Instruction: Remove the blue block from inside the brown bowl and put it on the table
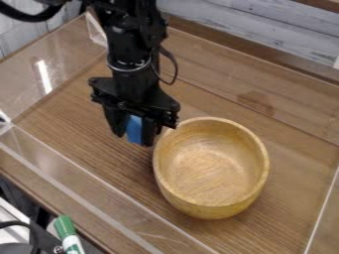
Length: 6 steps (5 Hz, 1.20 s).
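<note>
The blue block (135,128) sits between the black fingers of my gripper (135,131), which is shut on it and points straight down. Block and gripper hang just over the table (79,119), immediately left of the brown bowl (211,166). I cannot tell whether the block touches the wood. The bowl is a round light-brown wooden one with a thick rim, and its inside is bare. The fingers hide most of the block's sides.
Low clear plastic walls (40,69) edge the tabletop on the left and front. A green-and-white object (61,234) lies outside the front wall at the bottom left. A pale plank surface (265,30) runs behind the table.
</note>
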Motion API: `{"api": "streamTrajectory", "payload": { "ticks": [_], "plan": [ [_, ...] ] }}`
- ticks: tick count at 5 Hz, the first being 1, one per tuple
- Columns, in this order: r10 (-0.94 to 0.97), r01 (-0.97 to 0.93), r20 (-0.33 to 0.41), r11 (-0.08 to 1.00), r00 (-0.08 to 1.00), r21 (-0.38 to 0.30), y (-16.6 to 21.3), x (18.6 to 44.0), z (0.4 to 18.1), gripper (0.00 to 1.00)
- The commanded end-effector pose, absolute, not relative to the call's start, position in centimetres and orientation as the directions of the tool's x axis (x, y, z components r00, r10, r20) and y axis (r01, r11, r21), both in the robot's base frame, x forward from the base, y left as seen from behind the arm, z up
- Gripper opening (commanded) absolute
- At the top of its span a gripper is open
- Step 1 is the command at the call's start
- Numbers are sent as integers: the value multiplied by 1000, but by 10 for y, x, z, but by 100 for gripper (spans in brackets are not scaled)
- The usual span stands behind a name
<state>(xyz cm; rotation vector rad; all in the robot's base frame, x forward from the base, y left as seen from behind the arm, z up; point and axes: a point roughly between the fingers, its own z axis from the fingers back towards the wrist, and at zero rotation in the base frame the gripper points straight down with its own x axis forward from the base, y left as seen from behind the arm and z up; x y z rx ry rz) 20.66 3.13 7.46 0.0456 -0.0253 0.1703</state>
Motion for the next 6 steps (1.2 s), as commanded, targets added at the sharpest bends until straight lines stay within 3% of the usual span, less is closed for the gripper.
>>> {"api": "streamTrajectory", "payload": {
  "ticks": [1,2,3,6],
  "plan": [
    [170,-174,65,983,983,55,37,213,79,0],
    [167,-171,66,983,984,65,38,214,76,0],
    [164,-169,67,983,984,73,40,215,74,100],
    [173,-178,66,981,983,74,43,214,65,100]
  ]
}}
